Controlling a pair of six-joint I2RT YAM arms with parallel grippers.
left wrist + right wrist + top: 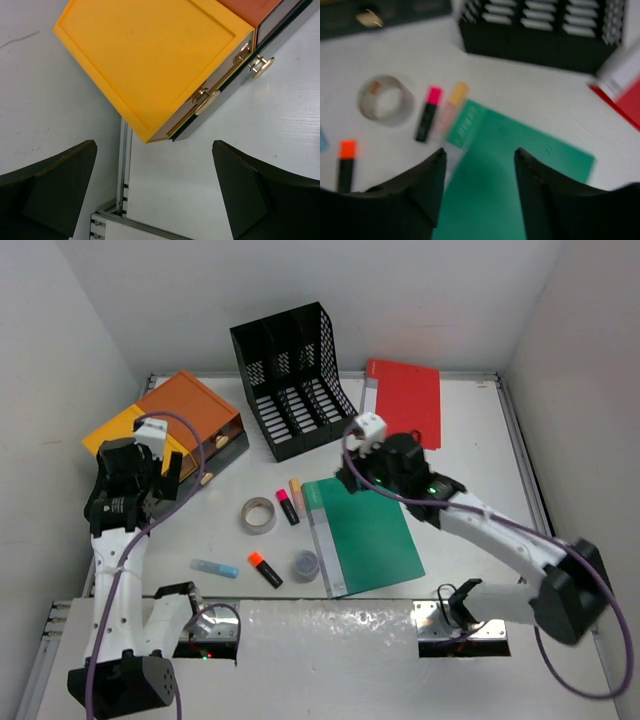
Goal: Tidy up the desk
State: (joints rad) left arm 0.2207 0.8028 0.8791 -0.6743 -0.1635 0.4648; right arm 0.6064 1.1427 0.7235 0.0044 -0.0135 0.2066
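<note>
1. In the overhead view the left arm rises from its base at the lower left, wrist bent, and the left gripper [154, 155] hangs over the near corner of the orange-yellow drawer box [160, 420]. Its jaws are spread wide with nothing between them.
2. The right arm reaches from the lower right towards the centre, elbow low. The right gripper [479, 160] is over the top edge of the green folder [365, 535], jaws partly apart and narrower than the left's. Nothing shows between them, and the wrist view is too blurred to tell whether they touch the folder.
3. Pale marks on the folder's clear spine strip are too blurred to read.
4. The desk [470, 440] fills the middle of the overhead view: a white top with metal rails along its edges and white walls on three sides.
5. At the top centre stands the black mesh file rack [290, 380], with a red folder [405, 400] just to its right.
6. Left of the green folder lie a tape roll [258, 515], a pink highlighter [287, 506] and a peach highlighter [298, 493] side by side, an orange-capped marker [265, 569] and a light blue stick [215, 568].
7. The left wrist view shows brass-coloured handles [205, 100] on the drawers.
</note>
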